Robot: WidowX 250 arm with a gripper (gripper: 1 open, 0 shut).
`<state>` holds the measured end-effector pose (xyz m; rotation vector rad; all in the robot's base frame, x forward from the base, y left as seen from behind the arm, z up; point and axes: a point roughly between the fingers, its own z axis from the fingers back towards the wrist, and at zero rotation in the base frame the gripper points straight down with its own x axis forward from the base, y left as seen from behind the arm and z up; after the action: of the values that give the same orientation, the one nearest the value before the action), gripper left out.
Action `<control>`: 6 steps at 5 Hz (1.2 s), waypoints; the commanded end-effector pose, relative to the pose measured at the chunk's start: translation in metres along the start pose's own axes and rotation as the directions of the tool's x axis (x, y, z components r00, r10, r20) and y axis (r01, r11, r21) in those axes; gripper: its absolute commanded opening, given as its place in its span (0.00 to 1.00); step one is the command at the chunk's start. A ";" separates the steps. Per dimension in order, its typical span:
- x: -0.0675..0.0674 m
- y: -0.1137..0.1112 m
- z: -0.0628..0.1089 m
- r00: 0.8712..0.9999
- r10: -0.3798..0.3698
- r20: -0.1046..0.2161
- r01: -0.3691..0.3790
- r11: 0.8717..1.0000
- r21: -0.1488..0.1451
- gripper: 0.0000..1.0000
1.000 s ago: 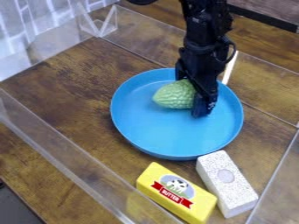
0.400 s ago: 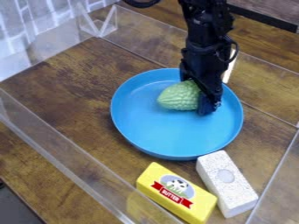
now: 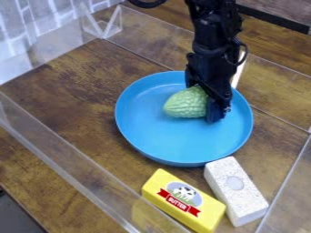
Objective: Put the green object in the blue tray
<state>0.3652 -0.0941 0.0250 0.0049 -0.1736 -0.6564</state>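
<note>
A clear plastic wall (image 3: 61,177) is seen along the left and near edge of the wooden table (image 3: 73,91). Further right, the blue tray (image 3: 145,127) rests flat on the table, its low rim fully in view except where the arm crosses it. Inside the tray, towards its far right part, the green object (image 3: 185,102) is found, lying on the tray's floor with its bumpy skin turned to the camera. The tool (image 3: 214,102) is pointed straight down at the right side of the green object, and its dark fingers are pressed against that side; the tool is narrowed onto the green object, which appears gripped between the jaws, though the far jaw is hidden behind the lump. The black arm (image 3: 214,36) is seen rising from the tool to the top edge. In front of the tray, near the lower edge, a yellow box (image 3: 183,200) is laid, and just beside it on the right a white block (image 3: 235,189) is set at an angle
</note>
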 end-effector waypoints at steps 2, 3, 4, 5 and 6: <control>-0.004 -0.009 -0.002 0.998 0.054 -0.018 -0.055 0.998 -0.031 1.00; -0.003 -0.014 -0.005 0.997 0.068 -0.021 -0.069 0.997 -0.046 1.00; -0.002 -0.019 -0.007 0.997 0.079 -0.026 -0.081 0.995 -0.059 1.00; -0.002 -0.023 -0.010 0.996 0.089 -0.032 -0.091 0.993 -0.072 1.00; -0.001 -0.027 -0.011 0.995 0.097 -0.039 -0.100 0.991 -0.084 1.00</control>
<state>0.3612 -0.1042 0.0224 -0.0630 -0.1589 -0.5553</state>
